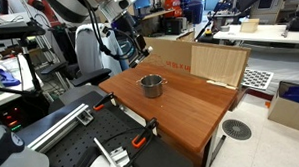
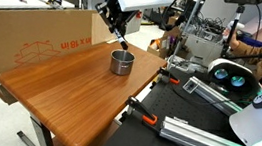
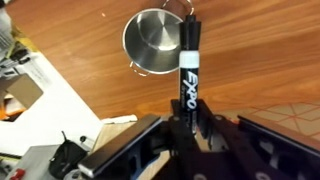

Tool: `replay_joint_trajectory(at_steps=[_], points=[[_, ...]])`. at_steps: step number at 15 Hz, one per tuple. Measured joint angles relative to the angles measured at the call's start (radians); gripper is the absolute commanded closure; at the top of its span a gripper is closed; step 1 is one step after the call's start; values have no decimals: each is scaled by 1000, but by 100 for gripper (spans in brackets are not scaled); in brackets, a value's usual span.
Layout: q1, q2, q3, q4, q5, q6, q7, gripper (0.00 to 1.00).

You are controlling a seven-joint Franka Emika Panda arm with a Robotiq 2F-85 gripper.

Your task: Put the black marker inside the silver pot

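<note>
My gripper (image 3: pixel 186 118) is shut on the black marker (image 3: pixel 188 70), a slim black pen with white lettering, which points away from the wrist camera. The silver pot (image 3: pixel 155 42) stands upright on the wooden table below and just left of the marker's far end. In both exterior views the gripper (image 1: pixel 137 56) (image 2: pixel 117 36) hangs above the table close to the pot (image 1: pixel 152 86) (image 2: pixel 121 62), slightly above and beside its rim. The pot looks empty inside.
The wooden table (image 1: pixel 185 107) (image 2: pixel 68 96) holds the pot. A large cardboard box (image 1: pixel 199 60) (image 2: pixel 30 35) stands along its far edge. Metal rails and clamps (image 1: pixel 112 150) (image 2: pixel 199 132) lie beside the table edge.
</note>
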Motion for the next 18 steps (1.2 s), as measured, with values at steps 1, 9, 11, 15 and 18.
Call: replay_joint_trajectory(at_steps=[1,9,11,15,18], points=[[-3,-1,-5,-7,-8,0,10,95],[-45,-1,-62,-39,-99,0,82,95],[-54,-1,-72,-44,-106,1,85,95],[-56,2,-81,-39,-139,2,121,95],[-55,17,-81,-30,-187,3,175,95]])
